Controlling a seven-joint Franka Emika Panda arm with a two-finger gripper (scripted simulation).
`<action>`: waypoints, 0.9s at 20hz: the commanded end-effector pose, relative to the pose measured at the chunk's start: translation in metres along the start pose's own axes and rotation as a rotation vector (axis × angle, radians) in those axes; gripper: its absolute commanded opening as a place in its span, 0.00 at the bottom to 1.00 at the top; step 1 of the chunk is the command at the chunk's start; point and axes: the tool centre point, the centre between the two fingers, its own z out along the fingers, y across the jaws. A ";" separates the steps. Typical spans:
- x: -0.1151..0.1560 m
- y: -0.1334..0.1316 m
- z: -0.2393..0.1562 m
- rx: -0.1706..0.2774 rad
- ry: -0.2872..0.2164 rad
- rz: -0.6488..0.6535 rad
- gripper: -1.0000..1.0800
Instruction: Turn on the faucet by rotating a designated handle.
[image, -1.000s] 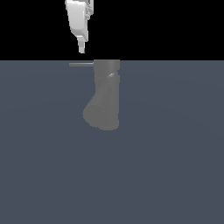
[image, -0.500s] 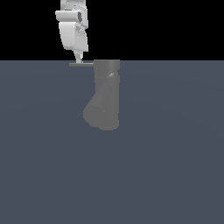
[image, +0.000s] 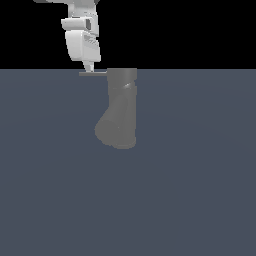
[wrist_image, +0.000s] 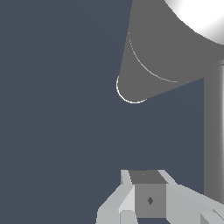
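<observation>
The faucet (image: 120, 112) is a dull grey chunky cylinder with a wider rounded end low in the exterior view; in the wrist view the faucet (wrist_image: 175, 48) fills only the upper right part. Its handle (image: 94, 73) is a thin grey rod sticking out of the body's top toward the exterior view's left. My white gripper (image: 89, 69) hangs straight above it, its tip down at the rod near the outer end. In the wrist view the gripper (wrist_image: 146, 176) is shut with nothing between its fingers, and the handle (wrist_image: 214, 131) runs alongside it.
A flat dark blue-grey floor (image: 200, 190) spreads around the faucet. Black background lies behind the arm.
The gripper has come down from above and shifted slightly toward the exterior view's left, so its tip now reaches the handle. The handle and faucet have not moved.
</observation>
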 end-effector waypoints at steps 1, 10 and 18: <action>0.000 0.000 0.000 0.000 0.000 0.000 0.00; 0.001 0.021 0.000 0.000 0.000 0.000 0.00; 0.002 0.040 0.000 0.000 0.000 0.000 0.00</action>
